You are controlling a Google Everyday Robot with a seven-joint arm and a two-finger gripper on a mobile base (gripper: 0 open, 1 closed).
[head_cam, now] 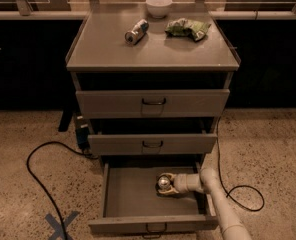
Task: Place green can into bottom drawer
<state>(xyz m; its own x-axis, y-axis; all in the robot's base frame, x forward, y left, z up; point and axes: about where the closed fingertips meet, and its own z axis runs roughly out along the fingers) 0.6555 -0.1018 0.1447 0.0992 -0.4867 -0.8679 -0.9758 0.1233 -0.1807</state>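
The bottom drawer (133, 191) of the grey cabinet stands pulled open, with its low front panel and dark loop handle at the bottom of the view. The green can (163, 183) lies inside it, right of the middle, with its shiny silver end facing up at me. My gripper (166, 184) reaches in from the right on a white arm, and its pale fingers (169, 189) sit around the can. The can's green side is mostly hidden by the fingers.
On the cabinet top lie a silver-and-blue can (136, 31), a green foil snack bag (187, 28) and a white bowl (158, 6). The two upper drawers are slightly open. A black cable (38, 176) loops on the floor at left, another cable (248, 194) at right, and blue tape (59, 224) marks an X.
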